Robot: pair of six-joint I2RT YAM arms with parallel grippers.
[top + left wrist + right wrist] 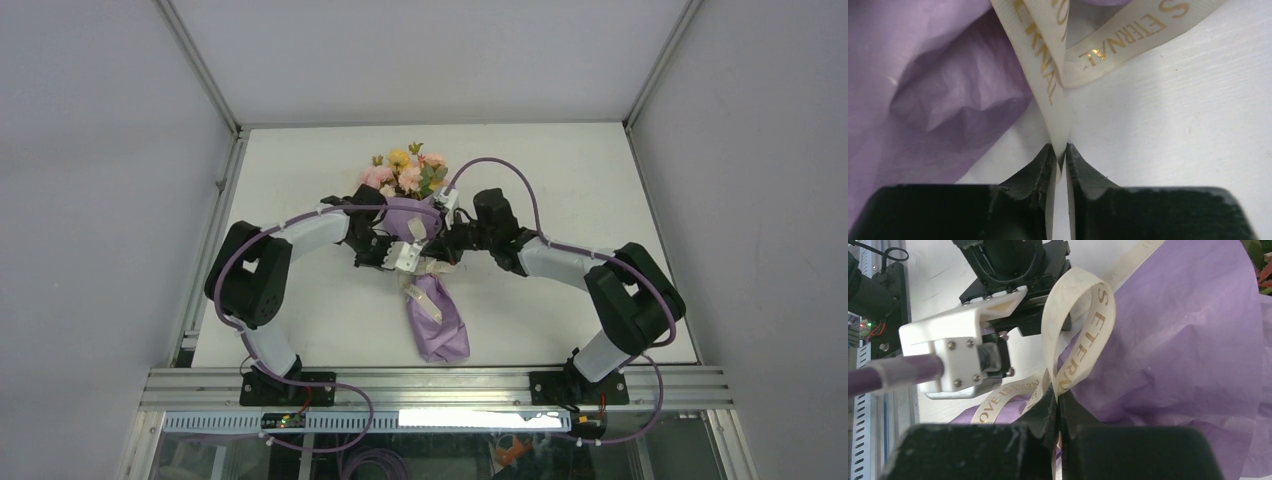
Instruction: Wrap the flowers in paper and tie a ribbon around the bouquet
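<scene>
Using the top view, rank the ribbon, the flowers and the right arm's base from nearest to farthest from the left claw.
1. ribbon: pinched in the left claw itself.
2. flowers: farther back, near the centre.
3. right arm's base: at the near edge, far right.

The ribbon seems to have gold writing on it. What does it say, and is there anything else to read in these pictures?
"ETERNAL": gold capitals on the cream ribbon, left wrist view.
"LOVE IS ETERN": same ribbon, lower strand in the right wrist view; the rest is hidden.
"S ETERN": on its loop in that view, cut off at both ends.
Other strands show only broken letters.
Nothing readable on the purple paper or the arms.
</scene>
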